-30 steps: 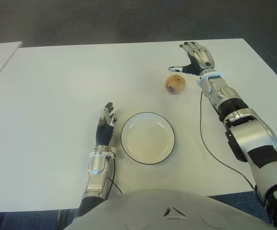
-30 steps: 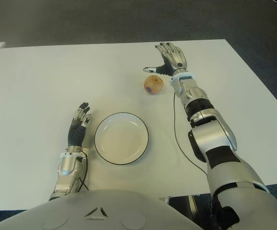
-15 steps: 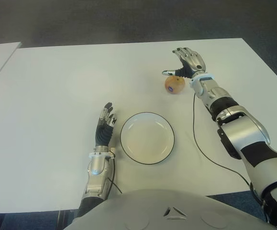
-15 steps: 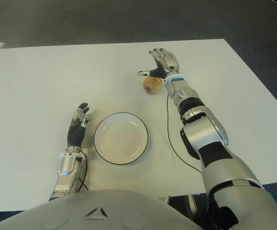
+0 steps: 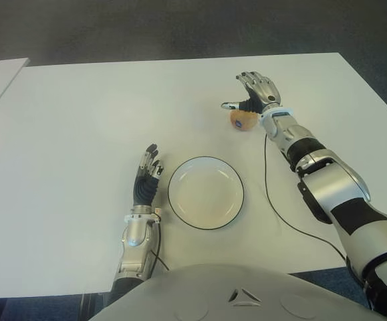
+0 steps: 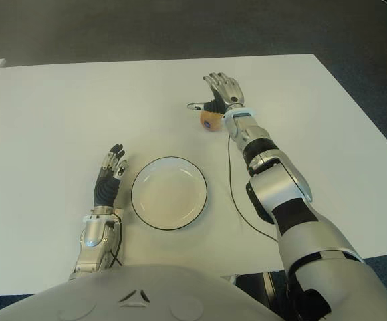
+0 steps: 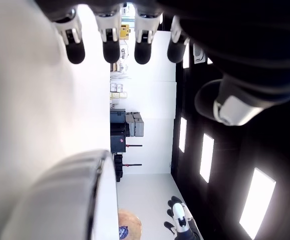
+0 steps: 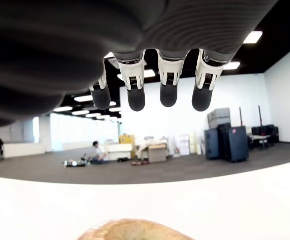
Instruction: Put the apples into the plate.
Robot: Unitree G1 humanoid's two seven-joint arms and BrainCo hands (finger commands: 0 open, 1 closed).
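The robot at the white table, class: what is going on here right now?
A humanoid robot is reaching for an apple that lies on the white table, beyond the plate. Its right hand is over the apple with fingers spread, not yet closed on it. The plate sits empty in front of the robot. The left hand shows just left of the plate, fingers straight and holding nothing. So the apple has yet to be grasped and moved to the plate.
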